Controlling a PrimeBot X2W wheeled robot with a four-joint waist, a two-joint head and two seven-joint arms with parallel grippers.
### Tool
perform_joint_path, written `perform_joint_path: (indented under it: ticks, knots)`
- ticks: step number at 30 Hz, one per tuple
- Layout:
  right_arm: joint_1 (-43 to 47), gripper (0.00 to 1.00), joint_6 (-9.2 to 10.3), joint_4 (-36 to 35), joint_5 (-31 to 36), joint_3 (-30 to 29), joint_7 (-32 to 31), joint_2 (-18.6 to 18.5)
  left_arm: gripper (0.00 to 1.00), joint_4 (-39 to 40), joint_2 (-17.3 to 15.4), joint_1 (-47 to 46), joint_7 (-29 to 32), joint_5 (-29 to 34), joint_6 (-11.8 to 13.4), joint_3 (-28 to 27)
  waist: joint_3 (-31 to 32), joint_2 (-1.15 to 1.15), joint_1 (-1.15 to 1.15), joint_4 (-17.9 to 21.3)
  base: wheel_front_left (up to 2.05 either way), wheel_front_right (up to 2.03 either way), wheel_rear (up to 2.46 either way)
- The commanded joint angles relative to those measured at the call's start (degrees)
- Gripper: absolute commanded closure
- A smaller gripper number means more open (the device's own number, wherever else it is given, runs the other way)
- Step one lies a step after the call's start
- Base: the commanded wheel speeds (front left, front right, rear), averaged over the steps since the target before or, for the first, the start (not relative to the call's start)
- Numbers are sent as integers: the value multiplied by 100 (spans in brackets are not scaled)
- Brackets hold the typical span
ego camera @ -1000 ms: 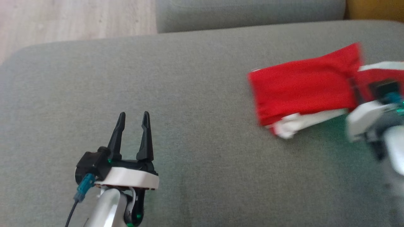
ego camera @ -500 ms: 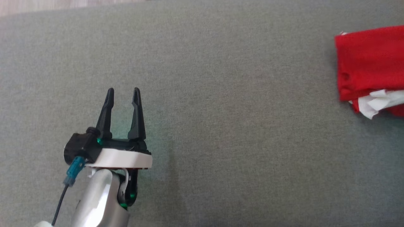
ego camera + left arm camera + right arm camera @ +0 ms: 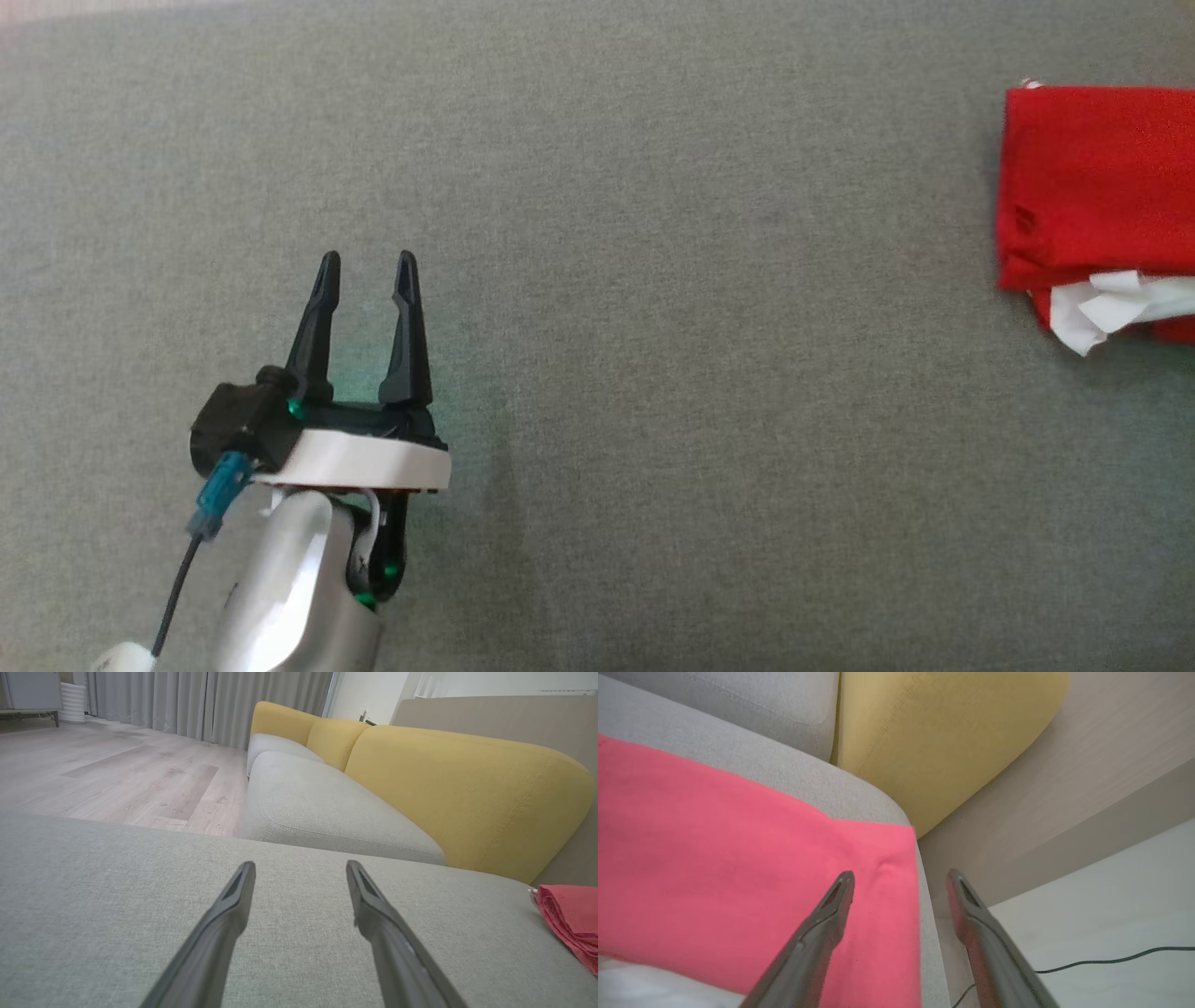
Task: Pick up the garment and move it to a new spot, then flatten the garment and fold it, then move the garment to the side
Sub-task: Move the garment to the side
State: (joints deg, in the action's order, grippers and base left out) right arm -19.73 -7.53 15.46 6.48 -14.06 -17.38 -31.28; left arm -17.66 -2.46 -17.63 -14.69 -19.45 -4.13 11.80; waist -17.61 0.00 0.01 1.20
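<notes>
Head view: folded red garment (image 3: 1092,177) on grey cushion (image 3: 653,373); left jaws, right jaws both released.

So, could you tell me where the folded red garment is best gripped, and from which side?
I'd pinch the garment at its rounded fold, the edge facing the left gripper, coming in low over the cushion from the robot's left. That edge looks closed, so one pinch should catch every layer. Avoid the white layer poking out at the near corner; it may pull out alone.
</notes>
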Motion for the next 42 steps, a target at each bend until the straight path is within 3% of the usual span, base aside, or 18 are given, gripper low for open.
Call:
perform_joint_path:
  ticks: [1,9,21,27,35,42]
  knots:
    - [-19,0,4,-295,81,6,91,-163,0,129,-42,-144,-30,15,-29,-199,66,0,-1,19,0,0,0]
    - [-274,0,4,-843,146,372,446,440,0,172,-42,61,-30,-42,5,-337,597,0,-1,-12,0,0,0]
    - [-156,0,4,-1217,-518,1084,1349,2441,0,273,-42,648,-30,-60,139,-564,1554,0,-1,-110,0,0,0]
    - [335,0,4,-1233,-1005,1252,1780,2804,0,418,-42,928,-30,-90,184,-574,1750,0,-1,-127,0,0,0]
    - [1239,0,4,-461,-1929,1470,2853,2839,0,554,-42,1157,-30,-115,229,-453,1838,0,-1,-147,0,0,0]
    - [1726,0,4,23,-1861,1600,3228,2840,0,448,-42,1273,-30,-107,243,-448,1876,0,-1,-136,0,0,0]
